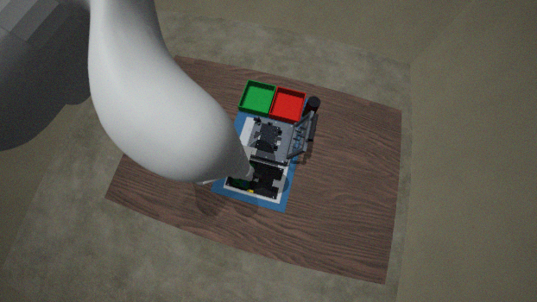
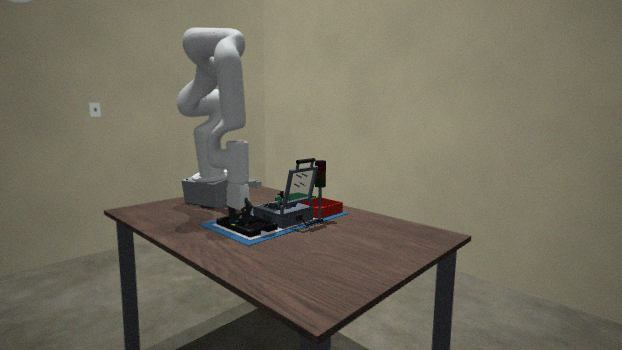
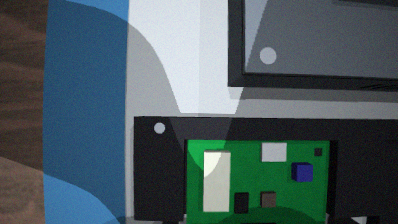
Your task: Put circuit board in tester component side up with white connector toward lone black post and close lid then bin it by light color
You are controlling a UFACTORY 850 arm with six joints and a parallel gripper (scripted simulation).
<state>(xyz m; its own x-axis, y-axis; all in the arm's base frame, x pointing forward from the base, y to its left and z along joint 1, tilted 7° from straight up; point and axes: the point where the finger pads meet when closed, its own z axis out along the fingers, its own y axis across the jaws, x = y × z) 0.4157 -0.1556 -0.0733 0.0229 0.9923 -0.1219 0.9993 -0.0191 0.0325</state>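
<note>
The green board (image 3: 245,172) (image 1: 237,183) lies component side up in the black tray (image 3: 155,175) (image 2: 251,231). Its long white connector (image 3: 216,192) is on its left in the wrist view. My gripper (image 2: 241,217) (image 3: 267,221) is open, low over the tray, with its fingertips barely showing at the wrist view's bottom edge on either side of the board; the arm hides it in the top view. The grey tester (image 3: 325,45) (image 2: 285,220) stands beside the tray, its lid (image 1: 299,135) (image 2: 288,185) raised. The signal light (image 2: 320,173) looks unlit. I cannot tell the separate post from the hook.
The green bin (image 1: 257,97) and red bin (image 1: 288,104) (image 2: 330,208) stand side by side beyond the tester. The signal light's pole (image 2: 320,202) rises near the red bin and lid. A blue mat (image 1: 278,207) (image 3: 85,100) lies under the setup on the wooden table (image 1: 345,194).
</note>
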